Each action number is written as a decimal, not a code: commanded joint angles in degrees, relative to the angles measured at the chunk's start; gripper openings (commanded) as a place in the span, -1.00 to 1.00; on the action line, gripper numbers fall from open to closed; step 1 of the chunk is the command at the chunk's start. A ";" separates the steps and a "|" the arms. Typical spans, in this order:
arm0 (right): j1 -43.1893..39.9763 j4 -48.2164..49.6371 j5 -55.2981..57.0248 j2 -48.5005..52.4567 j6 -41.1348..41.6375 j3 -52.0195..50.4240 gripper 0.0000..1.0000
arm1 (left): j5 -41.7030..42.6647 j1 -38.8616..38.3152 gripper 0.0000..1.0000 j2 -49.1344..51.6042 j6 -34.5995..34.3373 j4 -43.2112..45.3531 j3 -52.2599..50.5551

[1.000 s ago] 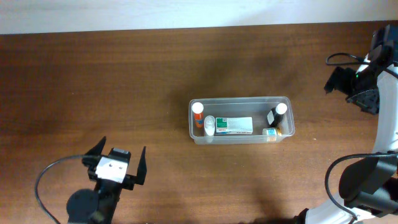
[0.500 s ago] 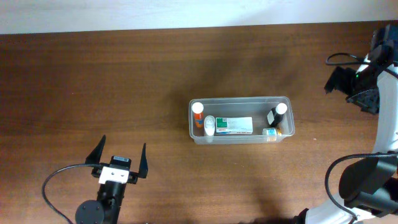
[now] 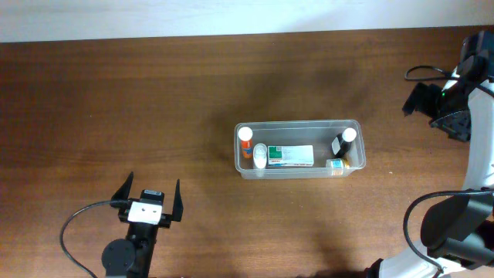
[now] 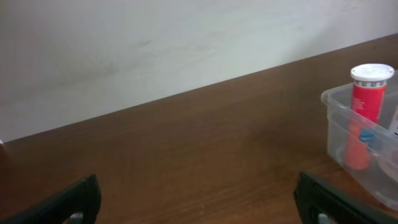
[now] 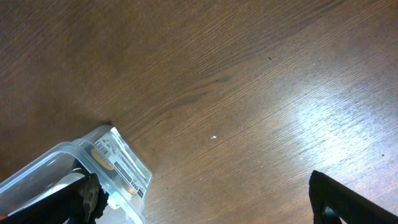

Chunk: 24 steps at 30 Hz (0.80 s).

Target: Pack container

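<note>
The clear plastic container (image 3: 297, 123) stands mid-table. It holds an orange bottle with a white cap (image 3: 245, 140), a small white bottle (image 3: 260, 157), a white-and-green box (image 3: 291, 156) and a dark bottle with a white cap (image 3: 345, 140). My left gripper (image 3: 148, 197) is open and empty, well to the container's front left. In the left wrist view my left gripper (image 4: 199, 205) sees the container's end (image 4: 339, 121) and the orange bottle (image 4: 368, 99). My right gripper (image 3: 417, 99) is open and empty, right of the container. In the right wrist view, between the fingers of my right gripper (image 5: 211, 199), the container's labelled corner (image 5: 118, 165) shows.
The brown wooden table (image 3: 154, 100) runs to a pale wall at the back. A black cable (image 3: 77, 224) loops beside the left arm at the front edge. The right arm's base stands at the front right corner (image 3: 455, 224).
My left gripper has moved lower over the table and squared up, still open. The right arm and the container have not moved.
</note>
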 commanded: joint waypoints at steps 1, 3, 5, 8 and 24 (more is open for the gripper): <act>-0.22 -0.02 0.46 0.28 0.09 0.02 0.97 | 1.03 2.12 0.99 -0.59 0.83 0.15 -0.33; -0.22 -0.02 0.46 0.28 0.09 0.02 0.97 | 1.03 3.48 0.99 -0.59 0.83 0.15 -0.33; -0.22 -0.02 0.46 0.28 0.09 0.02 0.97 | 1.01 4.59 0.99 -0.57 0.83 0.15 -0.33; -0.22 -0.02 0.46 0.28 0.09 0.02 0.97 | 1.03 4.66 0.99 -0.57 0.83 0.15 -0.33; -0.22 -0.02 0.46 0.28 0.09 0.02 0.97 | 1.03 4.66 0.99 -0.57 0.83 0.15 -0.33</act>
